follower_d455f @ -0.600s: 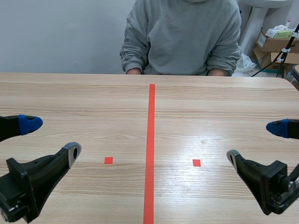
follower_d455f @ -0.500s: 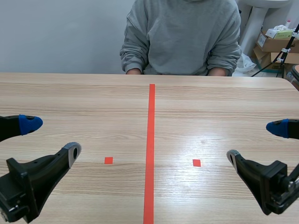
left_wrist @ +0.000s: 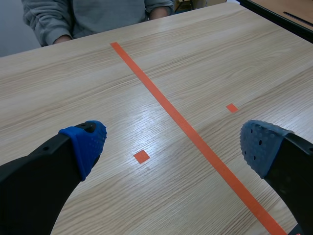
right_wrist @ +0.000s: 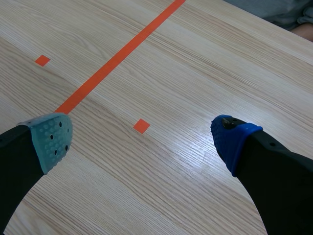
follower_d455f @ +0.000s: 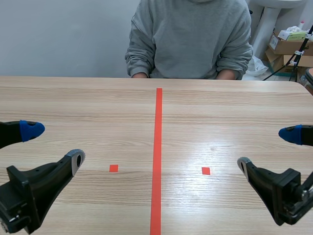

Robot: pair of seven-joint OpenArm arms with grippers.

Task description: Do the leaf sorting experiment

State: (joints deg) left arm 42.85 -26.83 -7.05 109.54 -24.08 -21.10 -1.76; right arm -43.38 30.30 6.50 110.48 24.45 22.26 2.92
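Left gripper (follower_d455f: pixel 54 144) and right gripper (follower_d455f: pixel 267 149) sit low over the table (follower_d455f: pixel 220 107), fingers spread wide. A person (follower_d455f: pixel 190 39) in grey sits opposite; what look like cardboard boxes (follower_d455f: pixel 286 46) stand behind.

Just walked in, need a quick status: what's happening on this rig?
Nothing is being handled yet. The left gripper and right gripper hover low over the near end of the table, one on each side of the orange-red line, both open and holding nothing. No leaves show in any view. A person sits across the table.
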